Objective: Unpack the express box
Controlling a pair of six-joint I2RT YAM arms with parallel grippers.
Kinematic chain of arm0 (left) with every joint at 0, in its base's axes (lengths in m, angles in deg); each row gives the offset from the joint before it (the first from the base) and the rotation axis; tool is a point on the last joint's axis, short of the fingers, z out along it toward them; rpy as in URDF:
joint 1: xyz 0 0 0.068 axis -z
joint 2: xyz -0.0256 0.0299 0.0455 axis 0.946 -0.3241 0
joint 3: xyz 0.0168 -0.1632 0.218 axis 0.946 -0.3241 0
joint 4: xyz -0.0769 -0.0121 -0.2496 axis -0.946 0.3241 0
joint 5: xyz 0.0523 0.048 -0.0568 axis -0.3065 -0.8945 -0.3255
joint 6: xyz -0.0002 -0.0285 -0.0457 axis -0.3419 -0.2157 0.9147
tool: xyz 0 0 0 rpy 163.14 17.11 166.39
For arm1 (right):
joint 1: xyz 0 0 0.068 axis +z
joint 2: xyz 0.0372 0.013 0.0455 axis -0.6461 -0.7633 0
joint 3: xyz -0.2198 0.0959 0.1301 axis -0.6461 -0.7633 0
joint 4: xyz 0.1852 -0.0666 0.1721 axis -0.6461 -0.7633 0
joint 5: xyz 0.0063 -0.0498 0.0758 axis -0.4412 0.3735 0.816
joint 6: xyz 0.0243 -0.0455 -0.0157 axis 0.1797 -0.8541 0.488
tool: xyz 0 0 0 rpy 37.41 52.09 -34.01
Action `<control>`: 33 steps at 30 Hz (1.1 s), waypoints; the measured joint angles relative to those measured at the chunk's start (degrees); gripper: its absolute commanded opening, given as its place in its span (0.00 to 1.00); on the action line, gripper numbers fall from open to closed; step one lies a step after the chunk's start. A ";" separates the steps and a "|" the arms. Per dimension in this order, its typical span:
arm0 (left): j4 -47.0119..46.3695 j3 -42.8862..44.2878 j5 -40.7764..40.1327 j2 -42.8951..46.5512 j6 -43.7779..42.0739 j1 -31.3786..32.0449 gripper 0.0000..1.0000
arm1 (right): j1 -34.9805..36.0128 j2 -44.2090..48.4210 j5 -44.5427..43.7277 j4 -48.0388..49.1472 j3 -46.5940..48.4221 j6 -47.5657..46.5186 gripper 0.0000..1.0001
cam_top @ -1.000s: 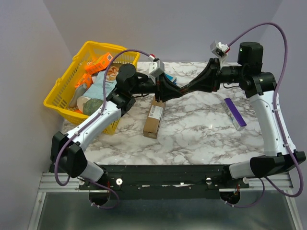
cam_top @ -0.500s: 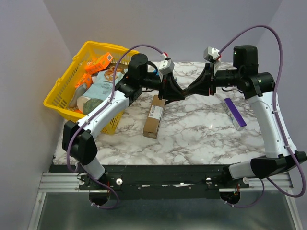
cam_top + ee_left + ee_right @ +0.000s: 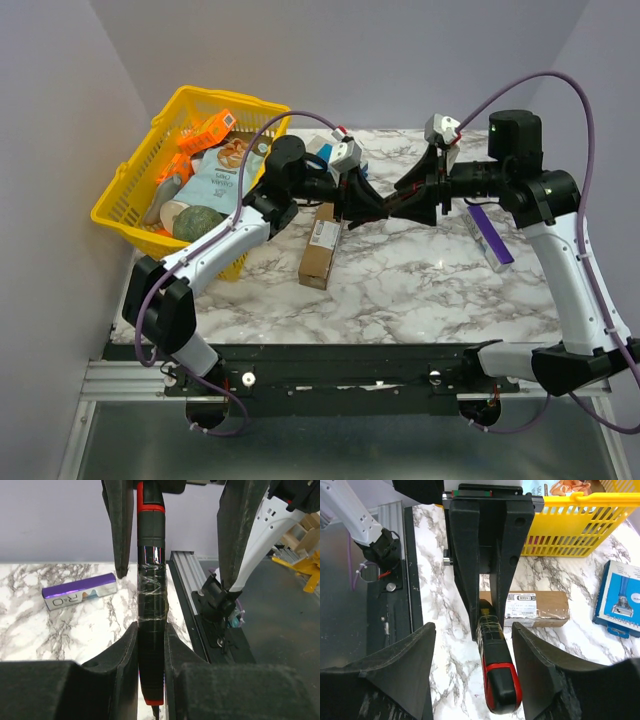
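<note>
The left gripper (image 3: 151, 632) is clamped on a black, red-ended cutter (image 3: 151, 605). The right gripper (image 3: 472, 630) gapes wide around its free end, empty. The express box (image 3: 322, 247) lies at eight o'clock beneath them. Looks like a handover: right closes, then left lets go.

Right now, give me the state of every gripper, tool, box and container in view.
left gripper: shut on the black-and-red tool.
right gripper: open, fingers flanking the tool's red end.
express box: closed, lying flat, label up.
purple bar: lying flat.
yellow basket: loaded with items.
</note>
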 measured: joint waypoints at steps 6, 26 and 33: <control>-8.04 -0.04 -2.38 -0.09 3.78 2.21 0.00 | 0.00 0.00 -0.02 0.50 -0.31 0.98 0.70; -16.28 -0.02 -4.72 -1.73 10.71 2.75 0.00 | -0.44 1.73 -0.74 3.67 -3.15 5.35 0.44; -16.81 -0.02 -4.52 -1.90 11.32 2.84 0.00 | -0.72 1.62 -1.14 4.11 -3.15 5.75 0.36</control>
